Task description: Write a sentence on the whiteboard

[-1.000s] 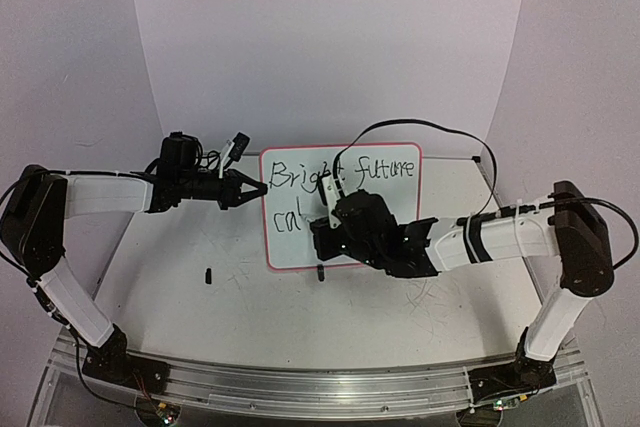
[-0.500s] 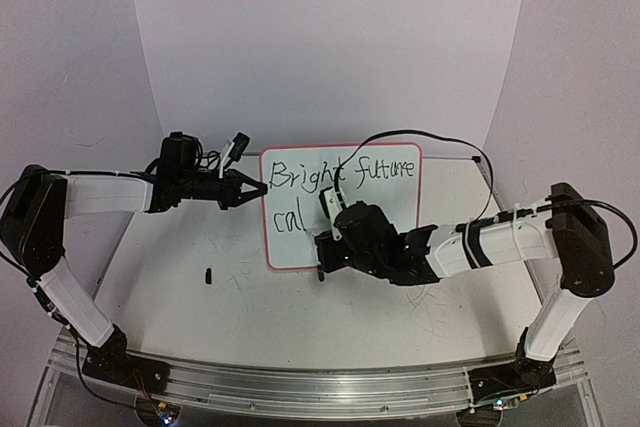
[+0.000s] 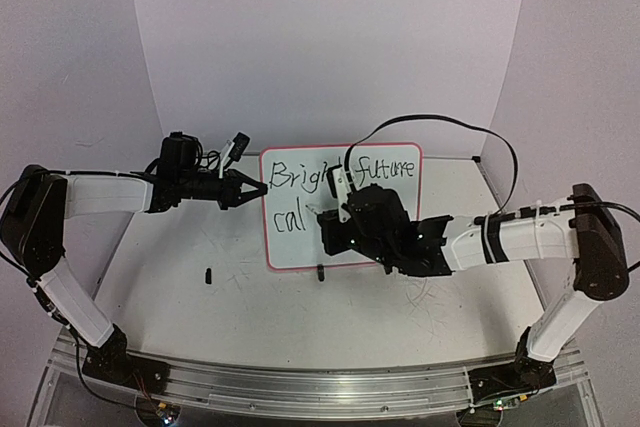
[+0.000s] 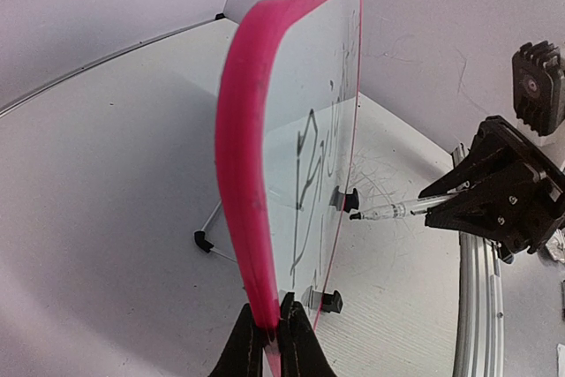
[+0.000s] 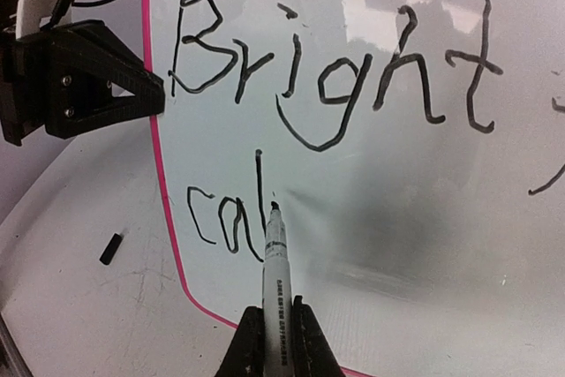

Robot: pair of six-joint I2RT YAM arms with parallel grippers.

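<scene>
Whiteboard (image 3: pixel 300 247), upright, tabletop's (image 3: pixel 200 297) far middle; left gripper (image 4: pixel 275 322) clamps its edge; right gripper (image 5: pixel 275 328) grips marker (image 5: pixel 275 258), tip at sentence (image 5: pixel 327 77).

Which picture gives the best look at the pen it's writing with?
The right wrist view: the marker rises from the right gripper, close and sharp, tip at the whiteboard. The left wrist view shows it small, side-on; in the top view I cannot make it out.

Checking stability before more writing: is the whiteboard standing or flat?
Standing: the whiteboard rests on its black feet, left claw clamping its pink frame.
</scene>
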